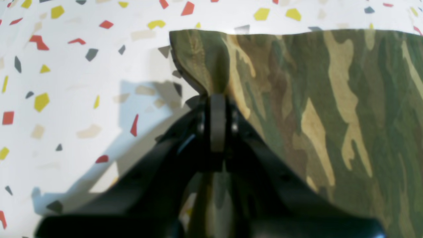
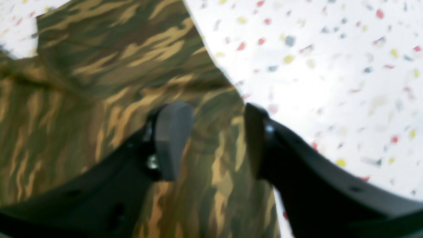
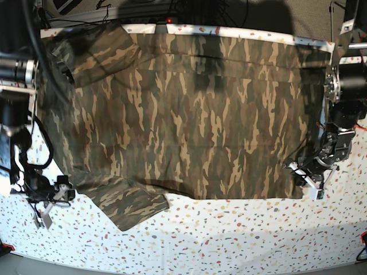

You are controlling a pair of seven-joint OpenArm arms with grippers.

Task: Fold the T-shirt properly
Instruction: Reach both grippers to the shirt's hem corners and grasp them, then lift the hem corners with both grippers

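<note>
T-shirt (image 3: 183,114) spread flat over the desk's (image 3: 241,240) far half, one sleeve near the front edge. Left gripper (image 1: 216,99) pinched on a hem corner; right gripper (image 2: 218,138) gaping above the cloth, holding nothing. Risk: lifting one-sided, skewing the fold.

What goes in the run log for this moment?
left tool: shut on corner of camouflage-print cloth T-shirt | right tool: open over shirt edge | shirt: spread flat on speckled white table, not yet folded

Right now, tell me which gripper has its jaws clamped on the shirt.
The left gripper: its jaws are shut on the T-shirt corner. The right gripper hangs open, holding nothing.
</note>
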